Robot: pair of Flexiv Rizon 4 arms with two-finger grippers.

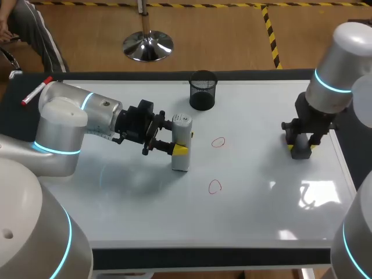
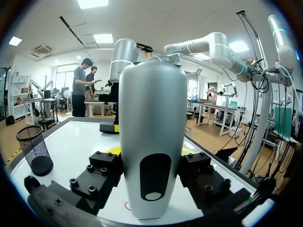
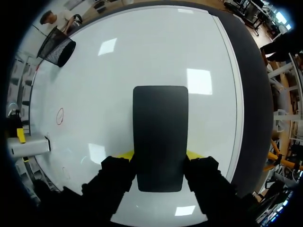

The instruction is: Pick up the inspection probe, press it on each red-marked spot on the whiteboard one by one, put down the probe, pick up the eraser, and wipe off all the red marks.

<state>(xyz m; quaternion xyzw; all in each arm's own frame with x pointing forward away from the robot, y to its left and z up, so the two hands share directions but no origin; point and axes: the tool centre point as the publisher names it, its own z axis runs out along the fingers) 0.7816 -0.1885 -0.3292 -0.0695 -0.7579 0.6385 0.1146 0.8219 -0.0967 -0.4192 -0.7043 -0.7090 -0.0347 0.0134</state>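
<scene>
The inspection probe (image 1: 181,142), a pale grey cylinder with a dark oval window (image 2: 152,156), is held upright above the whiteboard (image 1: 261,203). My left gripper (image 1: 185,143) is shut on it, one finger on each side. Two red circles are drawn to the probe's right, one (image 1: 218,142) level with it and one (image 1: 215,186) nearer the front edge. The black eraser (image 1: 300,151) lies flat near the board's right edge. My right gripper (image 3: 159,156) points down over the eraser (image 3: 160,137), its fingers pressed against both long sides. The right wrist view shows the probe (image 3: 28,145) beyond a red circle (image 3: 59,116).
A black mesh cup (image 1: 203,90) stands at the back of the board, behind the probe. A red-capped marker (image 1: 36,91) lies on the dark strip off the board's left end. The board's front half is bare apart from the nearer red circle.
</scene>
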